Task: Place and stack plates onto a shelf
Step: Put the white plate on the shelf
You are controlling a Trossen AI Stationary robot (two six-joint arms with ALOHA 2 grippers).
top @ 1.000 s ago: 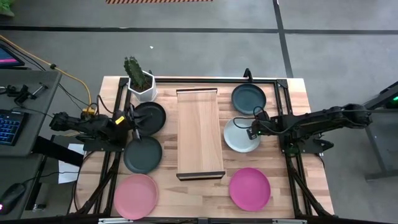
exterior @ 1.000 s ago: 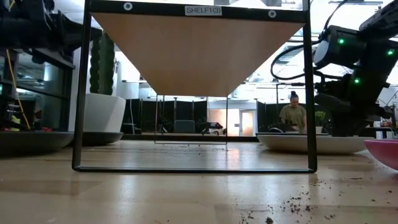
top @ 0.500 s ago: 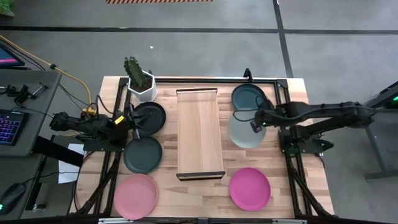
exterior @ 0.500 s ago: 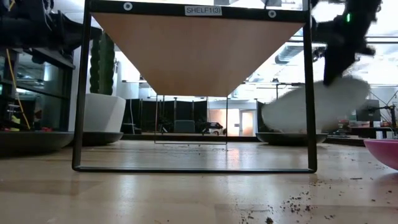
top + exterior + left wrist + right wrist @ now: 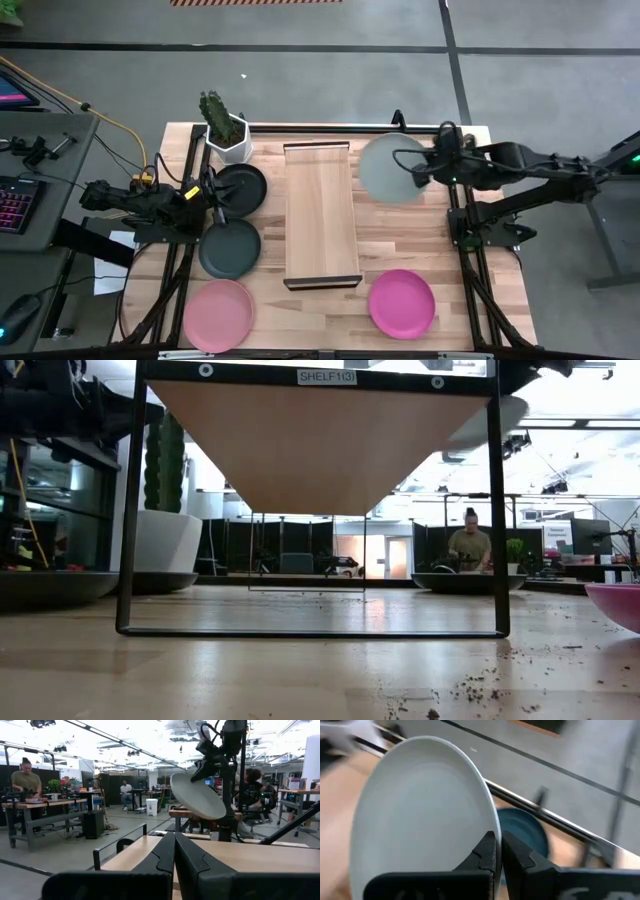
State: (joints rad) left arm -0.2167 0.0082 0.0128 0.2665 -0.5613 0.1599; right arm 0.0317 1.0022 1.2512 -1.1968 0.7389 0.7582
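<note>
Right claw [image 5: 420,172] is pinching the round pale mint-white plate [image 5: 391,168] by its rim, carrying it aloft near the surface's far edge; next it likely needs lowering flat onto the long light-wood shelf [image 5: 321,210], while the left claw [image 5: 212,196] is waiting pressed together at the left edge.

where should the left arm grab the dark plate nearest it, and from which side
Grip the raised rim of the near dark plate, at its edge facing the left tool. The plate lies flat on the table, so only the rim gives a lip to pinch. Come in low from the arm's side, one finger over the rim, one under. That edge looks unobstructed; the second dark plate sits closer to the table's front edge.
</note>
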